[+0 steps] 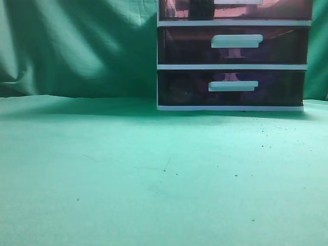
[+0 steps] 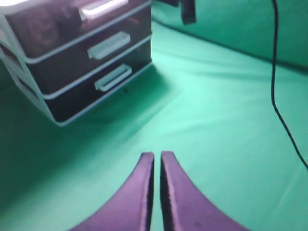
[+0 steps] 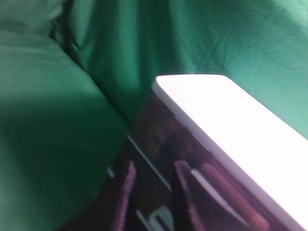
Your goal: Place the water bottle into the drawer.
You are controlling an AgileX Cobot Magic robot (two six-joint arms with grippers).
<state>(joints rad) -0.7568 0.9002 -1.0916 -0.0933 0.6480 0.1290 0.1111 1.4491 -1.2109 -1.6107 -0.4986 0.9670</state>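
The drawer (image 1: 287, 9) is the top one of a white-framed unit, with a reddish-brown front that sits flush with the two below. It also shows in the left wrist view (image 2: 57, 21) and the right wrist view (image 3: 159, 127). A dark blocky shape (image 1: 201, 7) behind the translucent front, left of the handle, looks like the water bottle. It is a dim dark patch in the right wrist view (image 3: 179, 143). My right gripper (image 3: 154, 175) is open and empty, close in front of the drawer fronts. My left gripper (image 2: 157, 155) is shut and empty, low over the cloth, well away from the unit.
Two darker purple drawers (image 1: 233, 88) sit below the top one. Green cloth (image 1: 128, 174) covers the table and the backdrop. A black cable (image 2: 274, 72) hangs at the right of the left wrist view. A dark block (image 2: 188, 12) at that view's top edge seems part of the right arm.
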